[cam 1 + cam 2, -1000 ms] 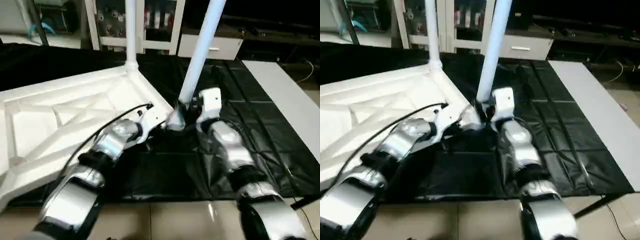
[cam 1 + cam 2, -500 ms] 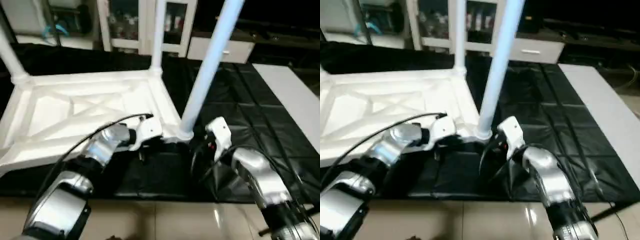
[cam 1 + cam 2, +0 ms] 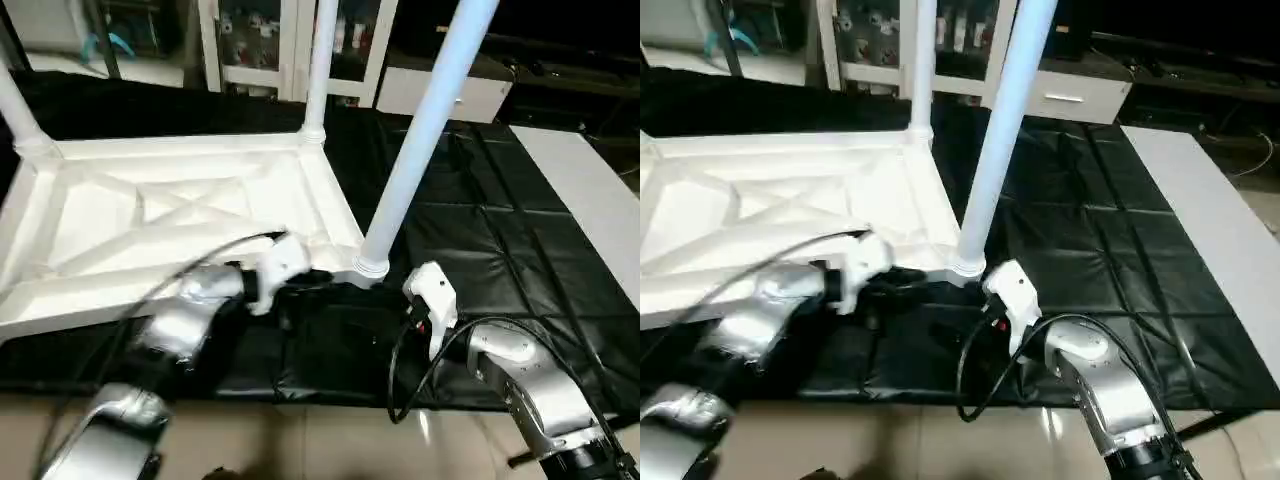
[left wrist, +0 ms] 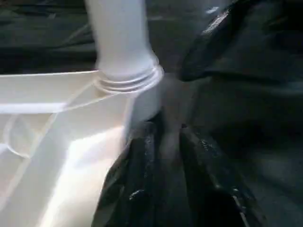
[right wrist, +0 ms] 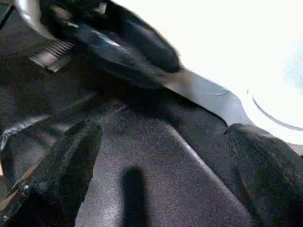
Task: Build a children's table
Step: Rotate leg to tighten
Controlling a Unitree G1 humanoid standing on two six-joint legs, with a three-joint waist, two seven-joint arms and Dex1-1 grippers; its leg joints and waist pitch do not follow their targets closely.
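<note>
Now right gripper (image 5: 165,156) off the leg (image 3: 425,140).

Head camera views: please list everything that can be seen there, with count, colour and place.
tabletop: one, white, lying underside up on the left part of the cover, X ribs showing.
legs: three, white, standing up from corner sockets: far left, far right, near right.
black cover: one, spread over the worktable, creased.
worktable: one, grey, bare strip at the right side.
cabinet: one, white, behind the table.
floor: beige tiles, near edge.
left gripper: one, black fingers at the tabletop's near right corner, both just outside its edge.
right gripper: one, black fingers spread wide over the cover, holding nothing, beside the near right leg.
</note>
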